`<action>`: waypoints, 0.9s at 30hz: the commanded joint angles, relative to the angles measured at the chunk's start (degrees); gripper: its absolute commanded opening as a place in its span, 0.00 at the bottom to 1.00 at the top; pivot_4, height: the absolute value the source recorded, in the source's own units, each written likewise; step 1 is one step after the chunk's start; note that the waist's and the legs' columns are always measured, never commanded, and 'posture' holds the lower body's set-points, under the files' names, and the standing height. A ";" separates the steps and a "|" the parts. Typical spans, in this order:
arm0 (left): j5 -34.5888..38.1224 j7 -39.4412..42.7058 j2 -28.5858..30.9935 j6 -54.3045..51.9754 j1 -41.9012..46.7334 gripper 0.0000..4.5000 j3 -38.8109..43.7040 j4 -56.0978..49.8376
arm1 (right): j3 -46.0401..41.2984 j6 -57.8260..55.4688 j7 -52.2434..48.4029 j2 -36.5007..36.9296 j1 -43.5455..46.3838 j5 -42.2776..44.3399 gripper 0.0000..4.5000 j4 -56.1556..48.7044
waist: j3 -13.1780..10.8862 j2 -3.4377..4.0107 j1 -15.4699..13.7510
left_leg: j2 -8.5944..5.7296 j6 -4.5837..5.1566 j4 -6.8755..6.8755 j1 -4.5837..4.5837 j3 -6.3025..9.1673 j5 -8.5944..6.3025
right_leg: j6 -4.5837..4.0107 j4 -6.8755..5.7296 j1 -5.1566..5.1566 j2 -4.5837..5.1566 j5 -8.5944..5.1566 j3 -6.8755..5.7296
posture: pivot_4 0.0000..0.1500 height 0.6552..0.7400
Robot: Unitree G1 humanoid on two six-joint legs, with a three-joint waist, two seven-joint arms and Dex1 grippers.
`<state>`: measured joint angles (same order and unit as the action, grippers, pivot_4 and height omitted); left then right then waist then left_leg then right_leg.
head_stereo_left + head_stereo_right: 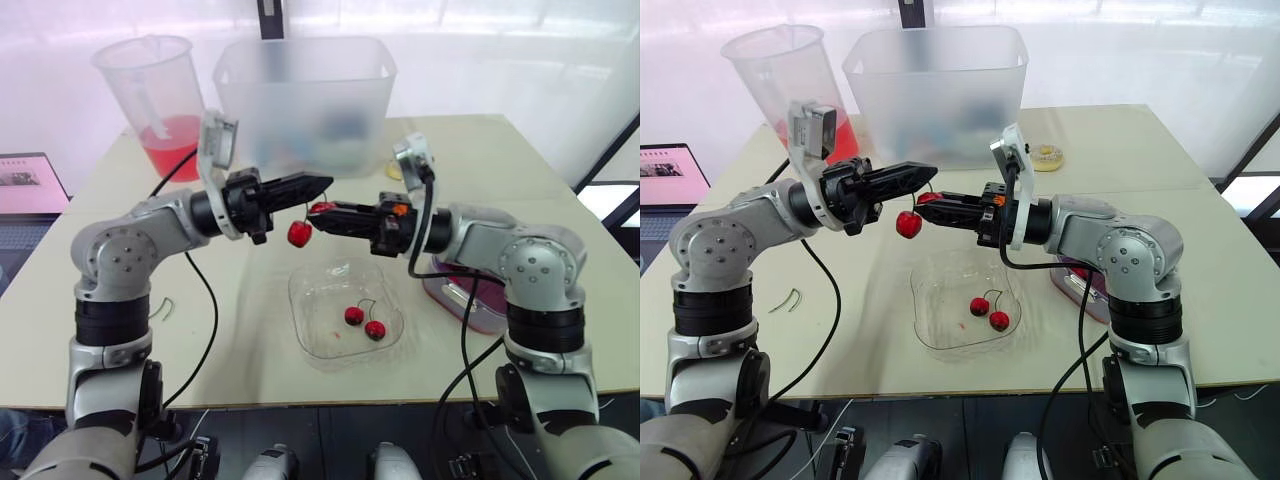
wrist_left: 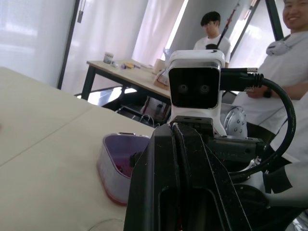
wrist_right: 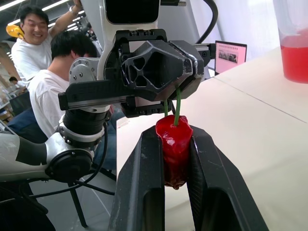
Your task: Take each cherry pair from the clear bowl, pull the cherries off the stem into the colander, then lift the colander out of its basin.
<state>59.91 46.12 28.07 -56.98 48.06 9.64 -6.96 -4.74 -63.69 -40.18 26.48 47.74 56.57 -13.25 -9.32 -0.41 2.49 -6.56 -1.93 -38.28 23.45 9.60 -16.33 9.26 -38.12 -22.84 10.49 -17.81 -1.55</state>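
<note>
My left fingers (image 1: 298,187) pinched the thin stem (image 3: 176,107); my right fingers (image 3: 140,192) squeezed a cherry (image 3: 173,144), probably soft and slick, best gripped gently mid-body.

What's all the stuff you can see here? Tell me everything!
Held cherries: two, red, on one stem, in the air between both hands.
Bowl cherries: two, red, inside clear bowl.
Clear bowl: one, see-through, table front.
Jug: one, clear with red liquid, back left.
Tub: one, frosted, back middle.
Box: one, purple, under right arm.
Loose stems: two, pale, table left.
Laptop: one, dark, left edge.
Table: one, beige.
People: several, white shirts, background.
Left hand: black, shut on the stem.
Right hand: black, shut on one cherry.
</note>
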 commanded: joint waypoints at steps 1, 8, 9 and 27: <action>-0.59 0.24 0.16 1.81 3.10 0.00 0.31 -0.01 | -0.34 -2.49 -0.96 2.24 -0.98 2.32 0.06 -2.04 | 0.00 0.00 -0.05 | 0.00 0.00 0.00 0.00 0.00 0.00 | 0.00 0.00 0.00 0.00 0.00 0.00 | 1.00 1.00; -0.37 0.19 -0.26 2.44 3.97 0.00 0.24 0.37 | 1.35 -6.26 -4.08 7.86 -5.38 3.94 0.06 -5.53 | 0.00 0.00 0.11 | 0.01 0.00 0.01 0.00 -0.02 0.00 | 0.00 0.01 0.00 -0.01 0.00 -0.01 | 1.00 1.00; -0.42 0.22 -0.36 2.58 3.94 0.00 0.18 0.45 | 1.21 -6.72 -4.25 8.26 -5.65 4.30 0.06 -5.70 | 0.00 0.00 0.11 | 0.02 0.00 0.02 0.00 -0.04 0.00 | 0.00 0.01 -0.01 -0.01 0.00 0.00 | 1.00 1.00; -6.71 0.20 0.13 8.10 -0.87 0.00 -1.83 -1.51 | 11.95 22.60 -25.37 39.99 -3.54 -31.28 0.06 20.53 | -0.01 -0.02 -0.01 | -0.06 0.03 -0.01 -0.01 -0.16 -0.01 | 0.02 0.05 0.03 0.04 -0.01 -0.04 | 1.00 1.00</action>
<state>53.92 45.93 27.72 -50.52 47.19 7.53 -6.24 5.96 -44.27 -63.04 65.48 44.14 28.31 7.33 -9.33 -0.43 2.48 -6.61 -1.91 -38.28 23.44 9.44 -16.34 9.28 -38.08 -22.83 10.54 -17.83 -1.58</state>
